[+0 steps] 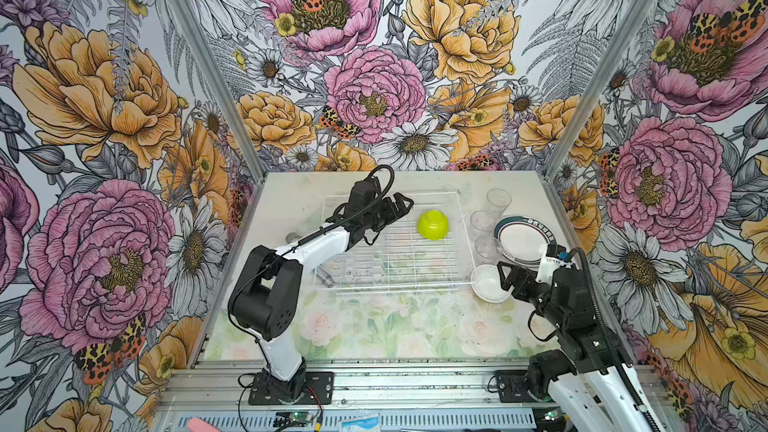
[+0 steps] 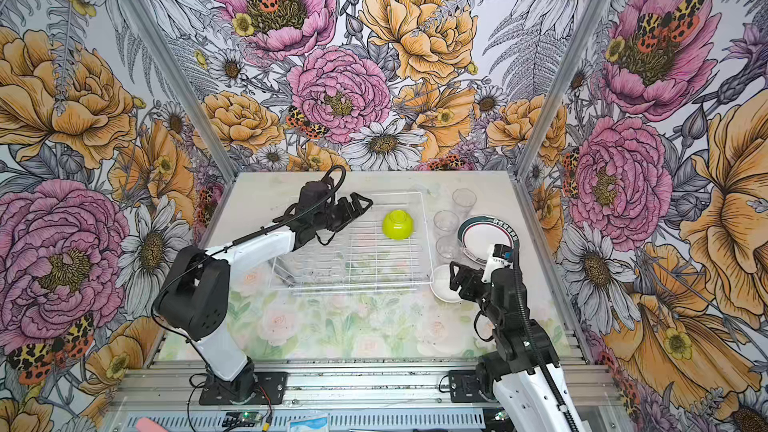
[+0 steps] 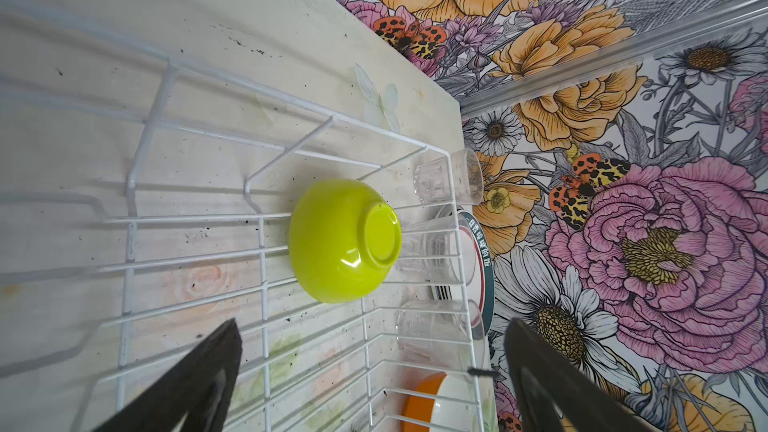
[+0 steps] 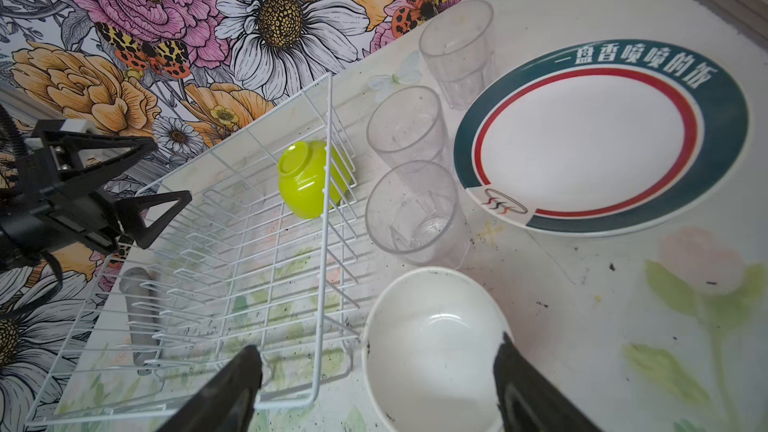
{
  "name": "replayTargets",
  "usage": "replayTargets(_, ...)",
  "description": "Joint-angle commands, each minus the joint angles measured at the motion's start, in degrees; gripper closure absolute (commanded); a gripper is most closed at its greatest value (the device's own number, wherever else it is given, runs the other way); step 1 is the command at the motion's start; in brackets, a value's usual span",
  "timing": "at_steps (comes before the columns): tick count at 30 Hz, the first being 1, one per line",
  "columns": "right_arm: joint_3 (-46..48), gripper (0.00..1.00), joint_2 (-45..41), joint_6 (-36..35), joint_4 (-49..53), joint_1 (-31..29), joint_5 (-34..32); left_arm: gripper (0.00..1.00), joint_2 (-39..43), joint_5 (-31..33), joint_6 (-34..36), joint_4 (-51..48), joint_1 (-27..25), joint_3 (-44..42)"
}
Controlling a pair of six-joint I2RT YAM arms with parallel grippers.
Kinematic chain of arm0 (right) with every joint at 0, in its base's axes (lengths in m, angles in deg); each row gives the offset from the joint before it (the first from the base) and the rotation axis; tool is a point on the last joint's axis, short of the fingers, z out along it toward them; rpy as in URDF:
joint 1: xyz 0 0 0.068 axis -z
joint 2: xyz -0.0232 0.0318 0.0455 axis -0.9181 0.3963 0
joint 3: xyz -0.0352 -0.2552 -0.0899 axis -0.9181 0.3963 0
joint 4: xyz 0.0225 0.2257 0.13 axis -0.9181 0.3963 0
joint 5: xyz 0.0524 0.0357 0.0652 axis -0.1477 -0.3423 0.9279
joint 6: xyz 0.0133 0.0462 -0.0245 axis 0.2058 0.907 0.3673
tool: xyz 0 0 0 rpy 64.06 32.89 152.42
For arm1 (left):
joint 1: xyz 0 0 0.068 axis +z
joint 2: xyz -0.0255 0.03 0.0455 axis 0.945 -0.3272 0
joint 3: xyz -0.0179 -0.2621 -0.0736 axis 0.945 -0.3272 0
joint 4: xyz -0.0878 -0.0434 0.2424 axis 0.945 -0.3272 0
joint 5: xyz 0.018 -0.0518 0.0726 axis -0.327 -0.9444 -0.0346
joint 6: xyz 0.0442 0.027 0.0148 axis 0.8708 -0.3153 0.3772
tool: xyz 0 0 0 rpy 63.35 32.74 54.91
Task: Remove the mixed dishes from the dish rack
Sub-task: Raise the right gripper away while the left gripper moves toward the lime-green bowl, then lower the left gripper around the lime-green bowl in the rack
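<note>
Both my claws gape wide, empty.
My left claw [image 1: 395, 214] hangs above the dish rack [image 1: 399, 259] near the upturned lime-green bowl [image 1: 432, 224]; my right claw [image 4: 378, 344] over the orange bowl [image 4: 432, 351].

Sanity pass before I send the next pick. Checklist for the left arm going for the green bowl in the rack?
1. Left claw open: ok.
2. Lime-green bowl is the only dish in the dish rack: ok.
3. Bowl orientation: upside down, rim on the wires. Whether the jaws can hold its rounded side: cannot tell.
4. No dish between left claw and bowl: ok.
5. Right claw open above the orange bowl: ok. Whether it is clear of the rim: cannot tell.
6. Three tumblers upright and one plate flat on the table, outside the rack: ok.
</note>
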Motion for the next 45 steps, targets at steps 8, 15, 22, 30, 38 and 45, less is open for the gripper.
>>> replayTargets(8,3.62,0.11,-8.64,3.83,-2.73,0.03,1.45,0.06,-9.29,-2.55,1.23,-3.59,-0.73,8.25)
replayTargets(15,3.71,0.11,-10.45,3.96,-2.73,0.06,1.05,0.1,-14.53,-3.73,-0.22,-4.41,-2.55,13.15)
replayTargets(22,2.78,0.11,-10.61,3.52,-2.65,0.07,1.66,0.11,-20.72,-6.51,-2.72,-4.95,-3.05,18.55)
replayTargets(30,4.22,0.11,-11.66,4.33,-2.6,0.02,0.49,0.11,-22.53,-8.91,-2.3,-5.78,-1.4,19.64)
replayTargets(38,5.01,0.11,-12.37,5.34,-2.48,0.01,-0.13,0.11,-26.53,-12.96,-2.59,-6.94,-0.29,23.54)
replayTargets(45,4.89,0.12,-12.1,6.14,-2.56,0.07,-1.19,0.11,-28.19,-14.13,-2.75,-8.91,-0.35,25.76)
